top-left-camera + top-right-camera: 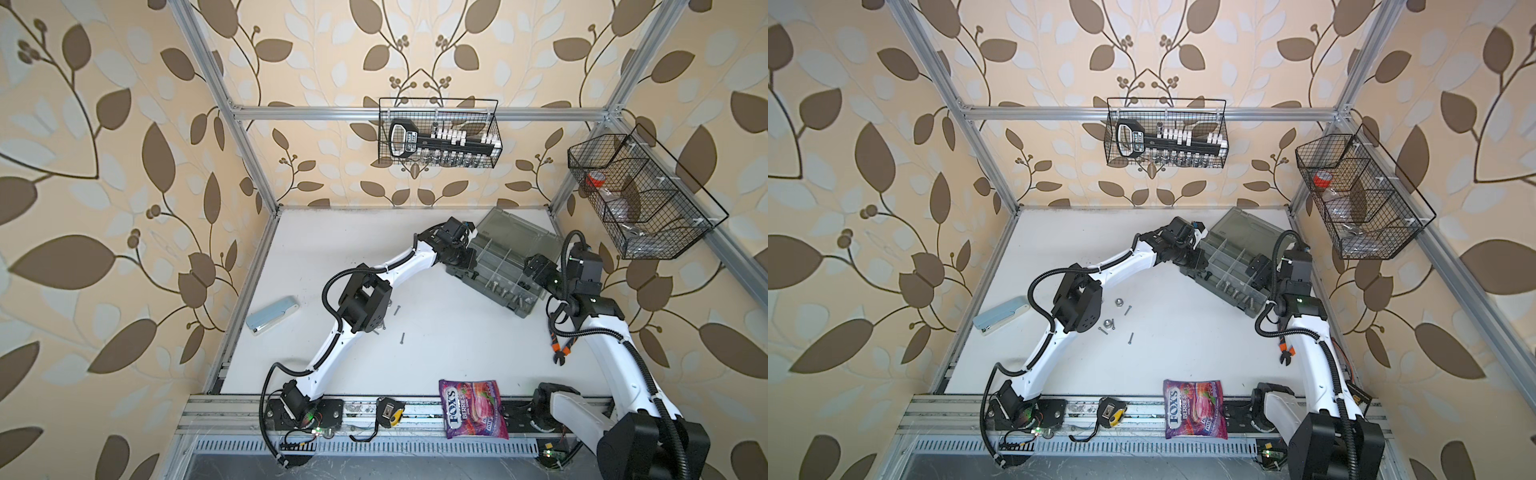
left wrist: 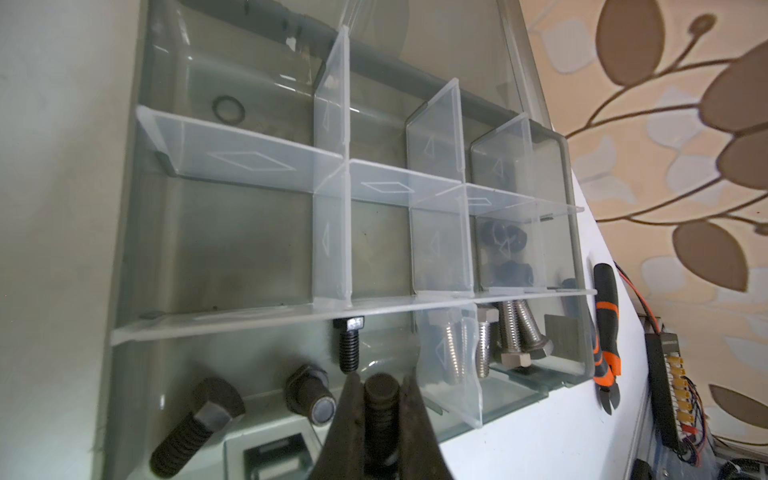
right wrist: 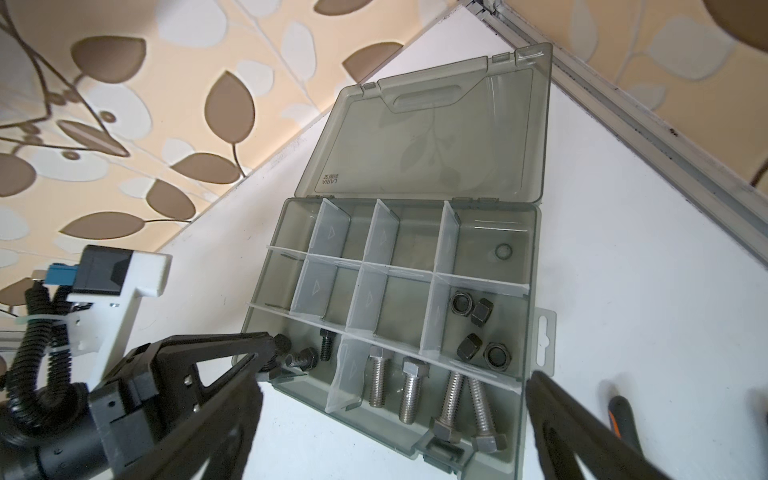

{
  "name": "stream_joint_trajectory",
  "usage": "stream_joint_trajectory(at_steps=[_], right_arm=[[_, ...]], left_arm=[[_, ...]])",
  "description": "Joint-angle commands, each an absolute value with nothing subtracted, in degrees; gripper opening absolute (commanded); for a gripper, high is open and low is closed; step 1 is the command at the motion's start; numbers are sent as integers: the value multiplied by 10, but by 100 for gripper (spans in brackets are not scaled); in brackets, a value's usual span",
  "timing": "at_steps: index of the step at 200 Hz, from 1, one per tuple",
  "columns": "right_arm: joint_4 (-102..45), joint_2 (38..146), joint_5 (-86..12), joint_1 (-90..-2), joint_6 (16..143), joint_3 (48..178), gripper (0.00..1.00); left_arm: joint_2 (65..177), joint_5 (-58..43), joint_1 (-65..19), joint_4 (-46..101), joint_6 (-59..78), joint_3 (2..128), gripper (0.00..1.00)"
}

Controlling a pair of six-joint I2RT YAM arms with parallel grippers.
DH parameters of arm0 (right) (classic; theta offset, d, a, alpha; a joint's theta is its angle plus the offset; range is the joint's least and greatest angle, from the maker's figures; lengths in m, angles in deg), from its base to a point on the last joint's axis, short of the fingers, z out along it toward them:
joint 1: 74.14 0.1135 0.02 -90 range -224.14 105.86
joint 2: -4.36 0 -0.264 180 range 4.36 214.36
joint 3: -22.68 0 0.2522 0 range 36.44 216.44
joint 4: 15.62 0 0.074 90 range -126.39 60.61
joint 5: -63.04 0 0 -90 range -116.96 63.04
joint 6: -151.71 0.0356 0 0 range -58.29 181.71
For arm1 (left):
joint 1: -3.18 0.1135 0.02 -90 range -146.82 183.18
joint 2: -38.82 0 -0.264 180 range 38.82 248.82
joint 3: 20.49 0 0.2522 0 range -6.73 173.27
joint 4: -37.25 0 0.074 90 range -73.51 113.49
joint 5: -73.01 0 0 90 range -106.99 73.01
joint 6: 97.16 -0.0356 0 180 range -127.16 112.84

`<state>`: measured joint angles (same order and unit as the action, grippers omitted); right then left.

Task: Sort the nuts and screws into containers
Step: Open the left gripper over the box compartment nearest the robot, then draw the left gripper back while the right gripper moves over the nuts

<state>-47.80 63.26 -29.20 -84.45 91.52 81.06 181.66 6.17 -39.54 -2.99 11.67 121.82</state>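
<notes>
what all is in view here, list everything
box: one, grey, lid open, back right
silver bolts: four, box's latch-side row
black bolts: four, three in that row, one gripped
black nuts: four, middle row
ring: one, black, hinge-side row
silver nuts: two, loose on table
thin screws: about four, silver, table
pliers: one, orange-black, right side
candy bag: one, purple, front
stapler: one, pale blue, left
tape measure: one, black-yellow, front edge
baskets: two, black, on frame
left claw: shut on black bolt
right claw: open, by box

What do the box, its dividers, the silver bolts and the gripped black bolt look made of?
Box: smoky see-through plastic, probably. Dividers: clear frosted plastic, light passes through. Silver bolts: bright bare metal, likely steel, shiny threads. Held black bolt: dark matte metal, perhaps coated steel.
</notes>
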Motion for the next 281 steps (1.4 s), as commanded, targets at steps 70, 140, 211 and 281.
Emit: stream_joint_trajectory(at_steps=[70,140,211,281], right_arm=[[-480,623,-297,-846,912,817,100],[-479,624,-304,-846,911,819,100],[-471,615,-322,-830,888,820,100],[-479,637,-211,-687,880,842,100]], left_arm=[[1835,108,-415,9,161,1258,28],[1783,69,-414,-5,134,1228,39],[1595,-57,-387,49,141,1029,59],[1364,-136,-277,133,250,724,95]])
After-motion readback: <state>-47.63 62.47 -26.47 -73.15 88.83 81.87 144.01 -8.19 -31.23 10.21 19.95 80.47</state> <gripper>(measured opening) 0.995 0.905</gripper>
